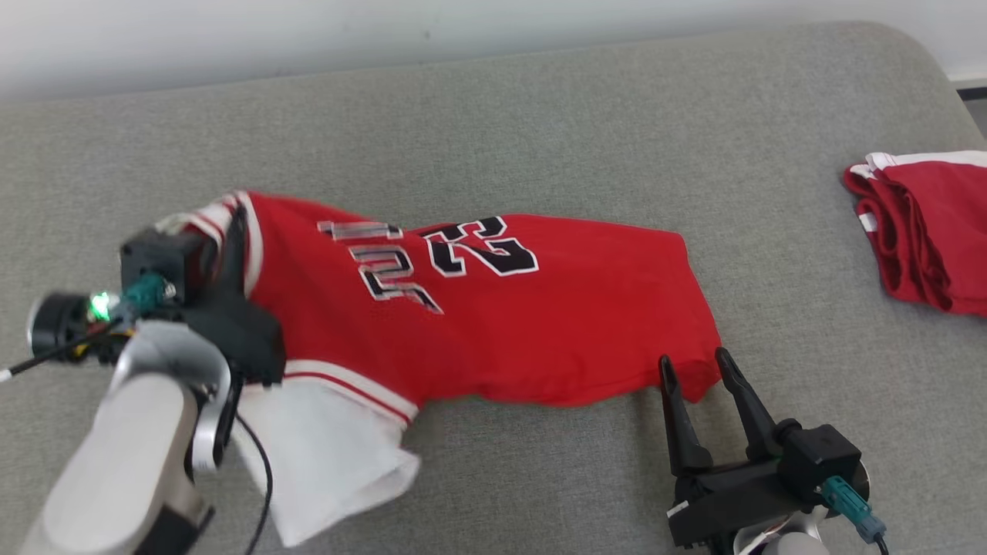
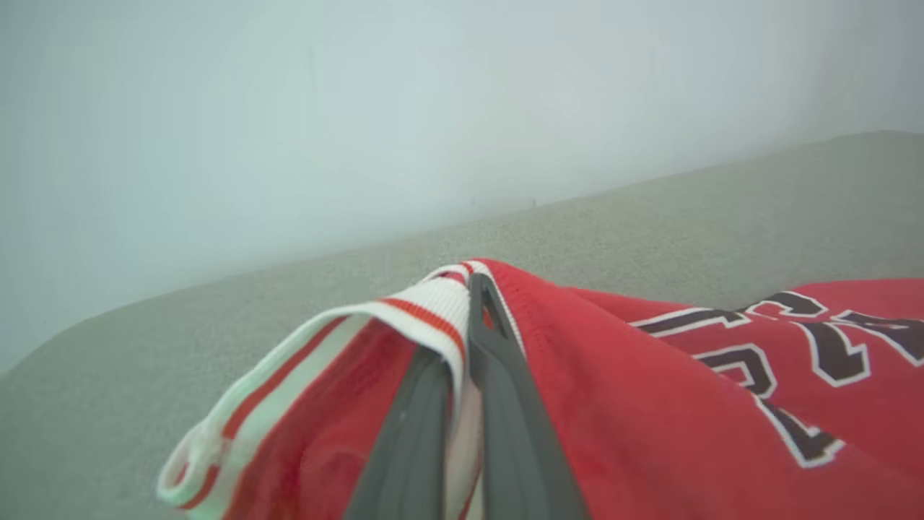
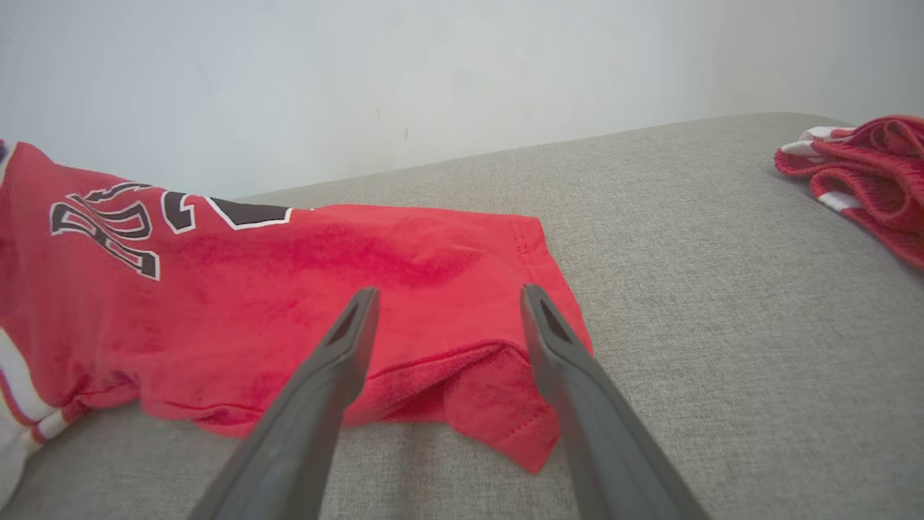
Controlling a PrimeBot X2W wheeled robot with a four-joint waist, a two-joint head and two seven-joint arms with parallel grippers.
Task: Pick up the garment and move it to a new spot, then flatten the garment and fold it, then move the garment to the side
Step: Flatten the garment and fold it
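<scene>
While the right gripper [image 1: 694,358] sits nearest the robot at the lower right of the head view, its two fingers stand spread wide and hold nothing. The right wrist view shows the right gripper [image 3: 449,292] with the turned-under hem corner of the jersey [image 3: 289,289] lying between the fingers; whether the tips touch cloth cannot be told.

The jersey [image 1: 501,324], red with black, white-edged lettering facing up, lies stretched lengthwise across the grey cushion [image 1: 540,116], its hem to the robot's right and its neck end to the left. At the left near edge a white cloth part [image 1: 324,455] spills out below the striped trim towards the robot.

The left gripper [image 1: 231,247] is at the neck end. In the left wrist view the left gripper [image 2: 458,310] has its fingers drawn close together, pinching the white-and-red striped trim [image 2: 426,307], which drapes over the fingertips; the jersey [image 2: 613,404] runs off to that view's right.

Further right, well apart from the jersey, a second red garment [image 1: 933,231] lies bunched at the cushion's edge. A pale wall [image 1: 231,31] stands behind the cushion.
</scene>
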